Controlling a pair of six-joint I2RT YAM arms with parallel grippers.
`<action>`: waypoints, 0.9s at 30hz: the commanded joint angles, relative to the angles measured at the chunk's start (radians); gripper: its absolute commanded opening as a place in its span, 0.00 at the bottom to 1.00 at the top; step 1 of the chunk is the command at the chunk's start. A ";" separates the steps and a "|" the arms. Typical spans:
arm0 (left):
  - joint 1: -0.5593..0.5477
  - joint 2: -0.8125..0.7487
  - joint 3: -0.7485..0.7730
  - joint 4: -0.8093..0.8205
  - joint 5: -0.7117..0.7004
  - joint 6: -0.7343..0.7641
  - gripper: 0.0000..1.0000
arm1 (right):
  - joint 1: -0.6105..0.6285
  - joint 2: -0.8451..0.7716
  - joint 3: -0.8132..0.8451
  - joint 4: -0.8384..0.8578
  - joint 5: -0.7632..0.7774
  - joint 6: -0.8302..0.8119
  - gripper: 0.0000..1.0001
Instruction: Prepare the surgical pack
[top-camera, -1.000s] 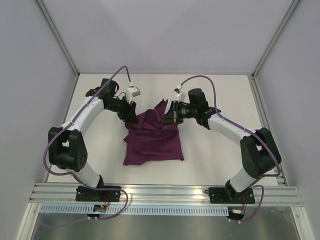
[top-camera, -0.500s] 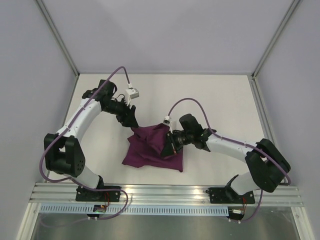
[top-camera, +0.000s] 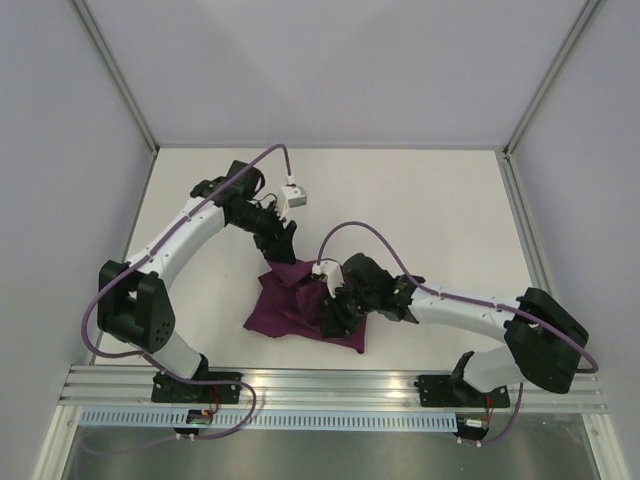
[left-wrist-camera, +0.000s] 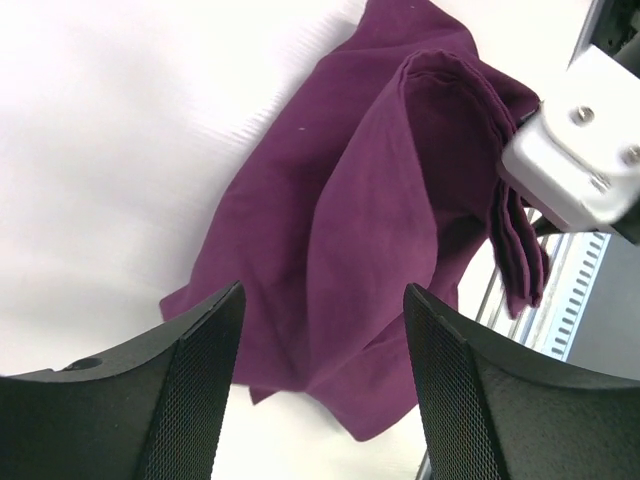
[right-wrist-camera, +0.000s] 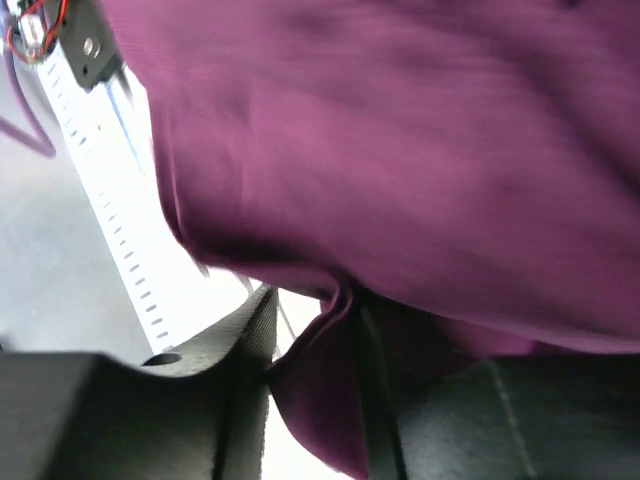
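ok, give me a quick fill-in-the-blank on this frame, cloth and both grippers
1. The bundled cloth is dark ___.
2. The left gripper hovers by its far edge with jaws ___.
3. The right gripper has a fold of ___ between its fingers.
4. The table under it all is ___.

Missing words: purple; open; cloth; white.

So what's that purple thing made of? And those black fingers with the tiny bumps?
The purple cloth looks like soft woven fabric with a matte finish: it folds, wrinkles and drapes in layers. The left fingers look like hard black plastic, with a fine grid texture on their inner faces. That part may be rubbery for grip, but the look alone can't settle it.
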 joint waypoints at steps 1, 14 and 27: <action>-0.055 0.016 0.033 0.025 -0.038 0.001 0.73 | 0.034 -0.107 -0.022 -0.089 0.051 -0.031 0.40; -0.175 0.006 -0.041 0.054 0.014 0.021 0.69 | -0.064 -0.442 -0.119 -0.120 0.092 0.133 0.63; -0.183 -0.145 -0.147 0.002 0.008 0.145 0.20 | -0.358 -0.390 -0.213 0.033 0.103 0.350 0.55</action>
